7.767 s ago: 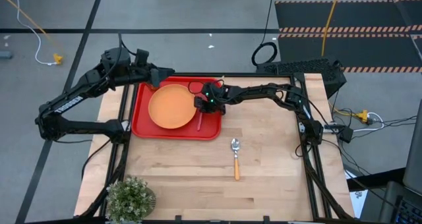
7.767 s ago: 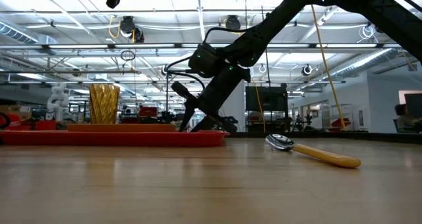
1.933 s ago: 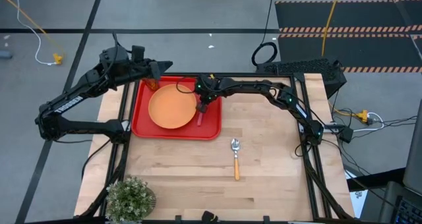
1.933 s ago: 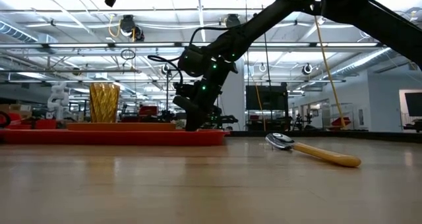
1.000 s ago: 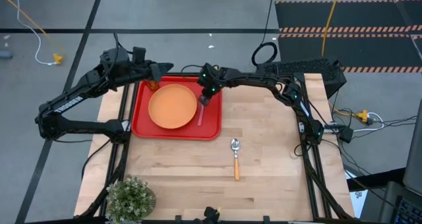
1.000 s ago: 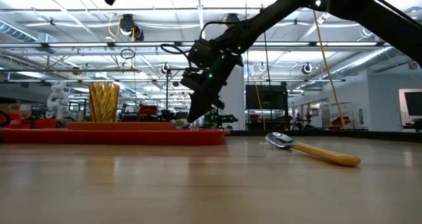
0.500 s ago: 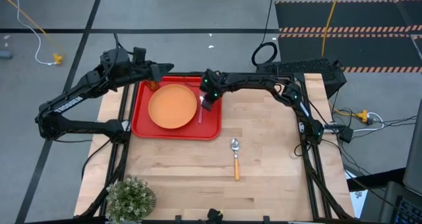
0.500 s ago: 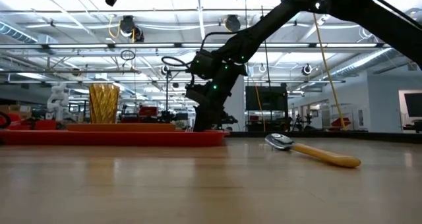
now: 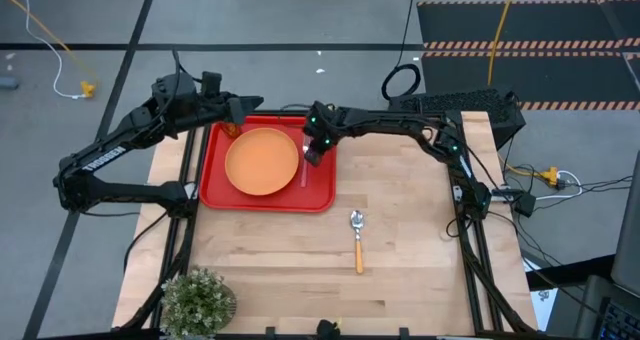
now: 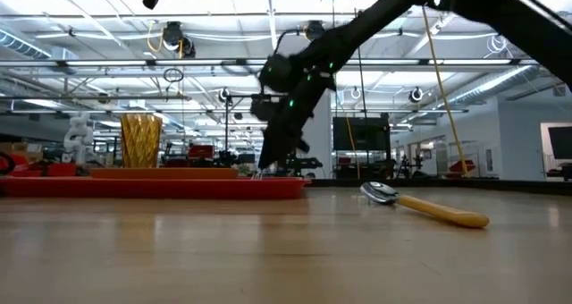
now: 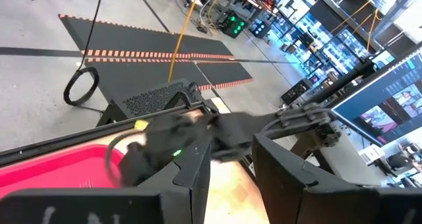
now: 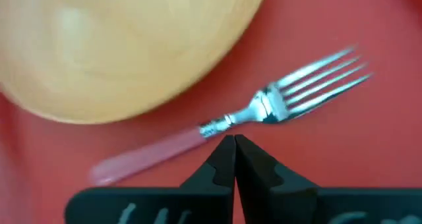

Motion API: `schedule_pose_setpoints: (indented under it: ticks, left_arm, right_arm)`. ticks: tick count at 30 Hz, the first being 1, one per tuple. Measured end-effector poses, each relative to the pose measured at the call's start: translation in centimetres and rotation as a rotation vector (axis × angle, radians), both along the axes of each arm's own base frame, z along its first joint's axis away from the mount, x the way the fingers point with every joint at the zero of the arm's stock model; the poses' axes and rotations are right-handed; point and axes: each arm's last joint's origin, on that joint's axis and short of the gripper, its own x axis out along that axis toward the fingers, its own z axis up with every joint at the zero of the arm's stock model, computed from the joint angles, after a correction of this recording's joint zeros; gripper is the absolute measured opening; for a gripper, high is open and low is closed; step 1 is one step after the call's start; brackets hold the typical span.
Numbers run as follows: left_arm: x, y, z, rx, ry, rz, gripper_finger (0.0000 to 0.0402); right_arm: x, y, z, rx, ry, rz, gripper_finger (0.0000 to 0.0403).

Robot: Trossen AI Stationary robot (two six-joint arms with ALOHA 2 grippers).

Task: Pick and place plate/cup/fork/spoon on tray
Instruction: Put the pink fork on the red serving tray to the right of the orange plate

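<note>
fork [image 12: 264,112] lies on red tray [image 12: 369,158], no writing.

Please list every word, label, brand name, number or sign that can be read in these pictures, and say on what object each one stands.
White lettering on the left arm's lower link, high view: too small to read.
Screens in the room behind, left wrist view: blurred, not readable.
Plate, fork, spoon, tray, cup: no text visible.
</note>
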Motion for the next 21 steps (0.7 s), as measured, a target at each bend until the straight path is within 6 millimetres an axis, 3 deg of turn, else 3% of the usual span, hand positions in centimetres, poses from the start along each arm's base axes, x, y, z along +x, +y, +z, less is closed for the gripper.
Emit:
schedule_pose_setpoints:
  ticks: [5,12,21]
  left_arm:
    - [0.0,0.0,0.0,0.040,0.023,-0.008,0.0113]
    - [-0.1,0.0,-0.4,0.093,0.100,-0.017,0.0113]
    - [-0.5,-0.4,-1.9,0.054,0.265,-0.077,0.0113]
  right_arm:
    - [-1.6,0.6,4.8,-0.012,-0.039,-0.016,0.0000]
    - [-4.1,2.1,9.4,0.068,-0.026,-0.112,0.0000]
    - [-8.2,6.6,14.4,0.188,0.092,-0.392,0.0011]
